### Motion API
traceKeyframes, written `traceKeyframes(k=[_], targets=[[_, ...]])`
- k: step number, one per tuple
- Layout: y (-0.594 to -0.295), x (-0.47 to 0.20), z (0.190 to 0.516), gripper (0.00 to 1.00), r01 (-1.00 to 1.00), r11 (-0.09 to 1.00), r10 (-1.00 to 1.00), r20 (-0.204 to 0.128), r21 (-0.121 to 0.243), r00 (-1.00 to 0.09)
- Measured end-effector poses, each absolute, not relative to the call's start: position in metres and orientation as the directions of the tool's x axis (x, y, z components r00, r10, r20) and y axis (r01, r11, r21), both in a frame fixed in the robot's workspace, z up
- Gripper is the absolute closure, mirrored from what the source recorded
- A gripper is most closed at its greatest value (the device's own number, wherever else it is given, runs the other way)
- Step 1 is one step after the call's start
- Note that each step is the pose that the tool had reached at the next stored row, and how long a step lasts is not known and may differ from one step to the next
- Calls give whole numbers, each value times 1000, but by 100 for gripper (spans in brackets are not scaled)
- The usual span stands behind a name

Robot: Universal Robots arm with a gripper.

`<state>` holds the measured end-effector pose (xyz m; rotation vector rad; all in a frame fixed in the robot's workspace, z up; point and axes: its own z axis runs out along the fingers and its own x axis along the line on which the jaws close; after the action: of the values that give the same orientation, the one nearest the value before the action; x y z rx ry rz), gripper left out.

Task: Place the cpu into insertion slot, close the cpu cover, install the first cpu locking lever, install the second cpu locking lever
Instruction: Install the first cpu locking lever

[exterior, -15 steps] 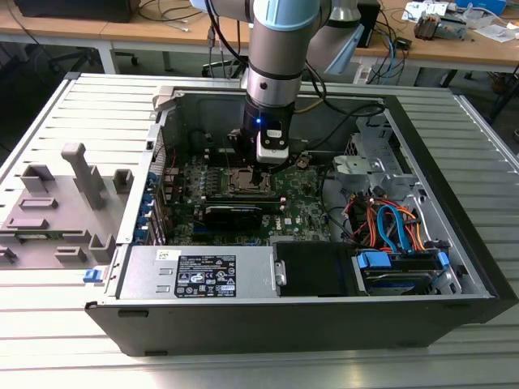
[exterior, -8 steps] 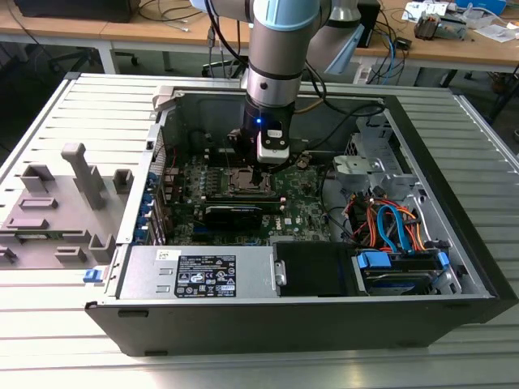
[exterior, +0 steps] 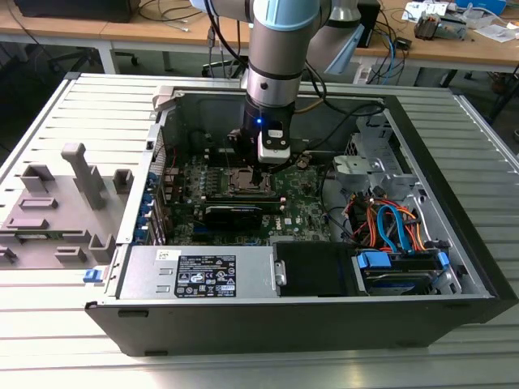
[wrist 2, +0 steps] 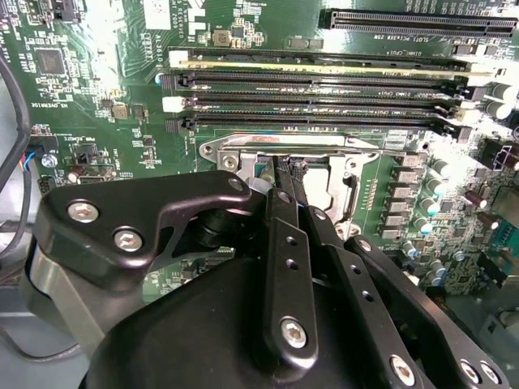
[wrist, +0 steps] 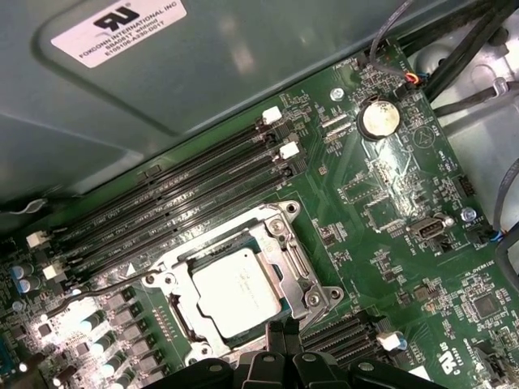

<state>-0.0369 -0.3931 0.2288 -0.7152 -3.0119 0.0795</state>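
- The cpu (wrist: 239, 292) is seated in the insertion slot (wrist: 182, 322), at the lower centre of the first wrist view, silvery top up.
- The cpu cover (wrist: 223, 243) is laid flat around it.
- The hand (wrist: 280, 331) is held narrow, fingertips drawn together, at the slot's edge just beside the cpu.
- The open computer case (exterior: 454, 203) is set on the ribbed tabletop (exterior: 49, 324).

cpu (wrist: 238, 293) in insertion slot (wrist: 180, 316), memory slots (wrist: 170, 203) beside
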Motion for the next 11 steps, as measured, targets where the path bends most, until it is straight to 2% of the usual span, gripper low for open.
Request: traceKeyframes(k=[11], targets=[[-393, -37, 229, 89, 432, 900, 434, 32, -60, -900]])
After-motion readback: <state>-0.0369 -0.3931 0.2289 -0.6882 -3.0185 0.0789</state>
